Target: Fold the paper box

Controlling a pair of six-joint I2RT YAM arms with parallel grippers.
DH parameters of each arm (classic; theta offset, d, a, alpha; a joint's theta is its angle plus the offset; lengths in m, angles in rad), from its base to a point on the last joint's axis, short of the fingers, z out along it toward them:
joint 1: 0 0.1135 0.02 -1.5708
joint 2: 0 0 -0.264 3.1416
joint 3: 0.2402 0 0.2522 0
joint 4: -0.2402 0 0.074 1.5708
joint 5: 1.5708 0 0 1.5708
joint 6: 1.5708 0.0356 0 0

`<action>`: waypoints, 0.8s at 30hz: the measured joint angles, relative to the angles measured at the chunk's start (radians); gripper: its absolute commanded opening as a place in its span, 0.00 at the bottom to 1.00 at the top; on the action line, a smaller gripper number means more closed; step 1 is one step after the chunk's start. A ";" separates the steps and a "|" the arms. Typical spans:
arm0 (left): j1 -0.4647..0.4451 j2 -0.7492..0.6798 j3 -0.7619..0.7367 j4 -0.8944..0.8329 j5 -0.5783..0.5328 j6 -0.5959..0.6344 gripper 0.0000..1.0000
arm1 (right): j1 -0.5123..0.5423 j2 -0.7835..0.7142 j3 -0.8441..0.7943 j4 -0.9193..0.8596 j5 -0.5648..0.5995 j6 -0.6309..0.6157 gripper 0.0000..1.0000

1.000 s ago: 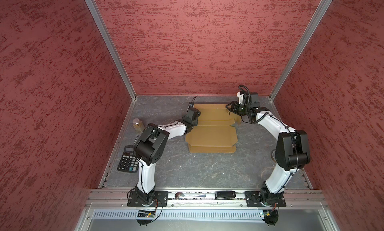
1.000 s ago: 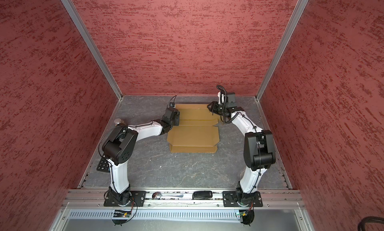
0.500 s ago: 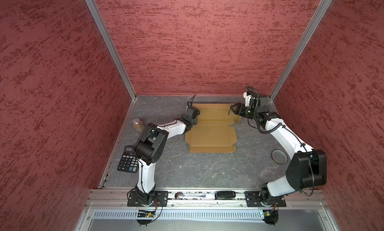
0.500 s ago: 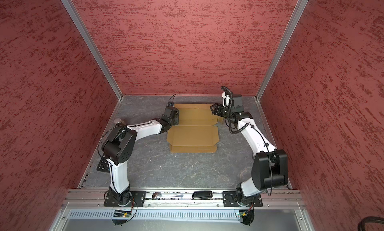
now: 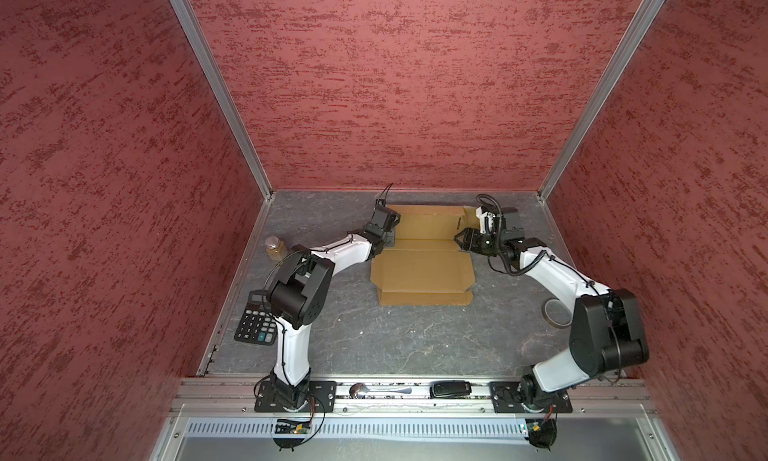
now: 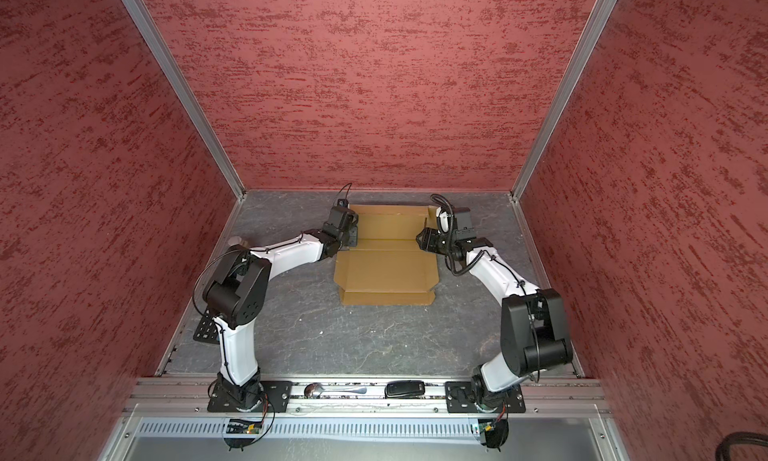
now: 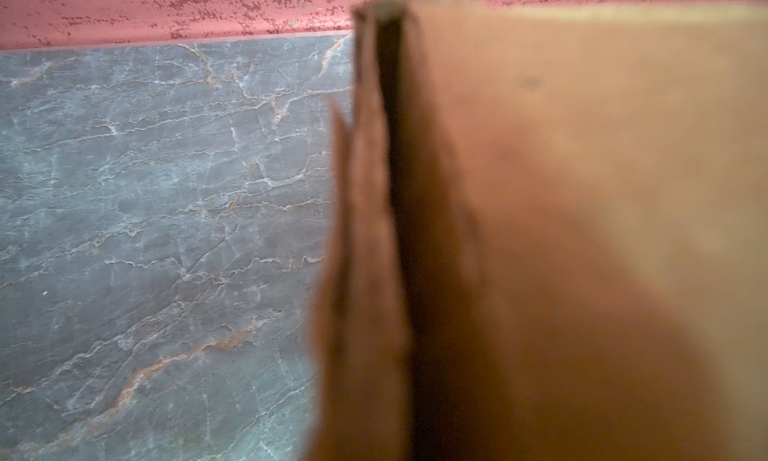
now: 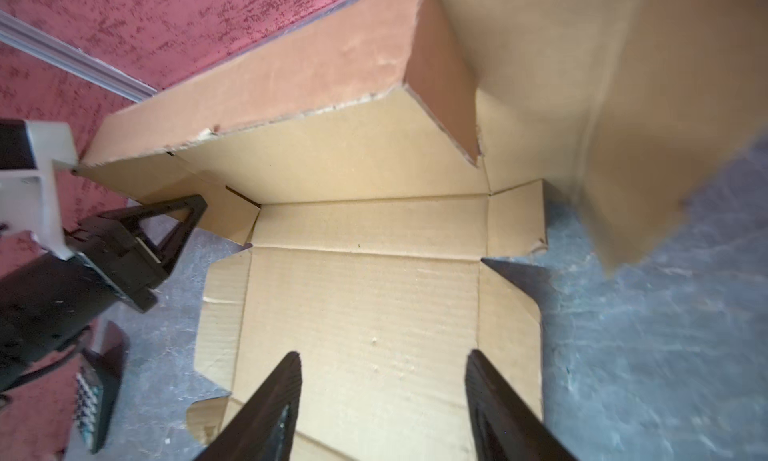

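The tan paper box (image 5: 424,268) (image 6: 386,272) lies partly folded at the back middle of the table, its near panels flat. My left gripper (image 5: 391,231) (image 6: 353,232) is at its far left corner, shut on the raised left side flap (image 8: 232,218). In the left wrist view the blurred cardboard (image 7: 540,230) hides the fingers. My right gripper (image 5: 459,238) (image 6: 419,238) (image 8: 383,352) hovers open at the box's right edge, nothing between its fingers (image 8: 286,396). The right side flap (image 5: 470,217) stands up beside it.
A calculator (image 5: 255,326) and a small jar (image 5: 275,247) sit by the left wall. A tape roll (image 5: 557,312) lies at the right under my right arm. A spoon (image 5: 374,390) and a black device (image 5: 451,388) rest on the front rail.
My right gripper has opened wider and moved slightly toward the front. Its elbow has swung down to the right, uncovering the tape roll. The left arm has not moved.
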 measured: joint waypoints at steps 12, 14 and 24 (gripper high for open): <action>0.000 0.000 0.001 -0.019 0.011 0.006 0.08 | 0.000 0.167 -0.032 0.142 0.092 -0.001 0.71; 0.000 0.000 0.001 -0.019 0.011 0.009 0.08 | 0.000 0.177 -0.032 0.158 0.106 -0.001 0.71; 0.001 0.000 0.001 -0.019 0.011 0.016 0.08 | -0.015 0.229 -0.034 0.210 0.161 0.002 0.71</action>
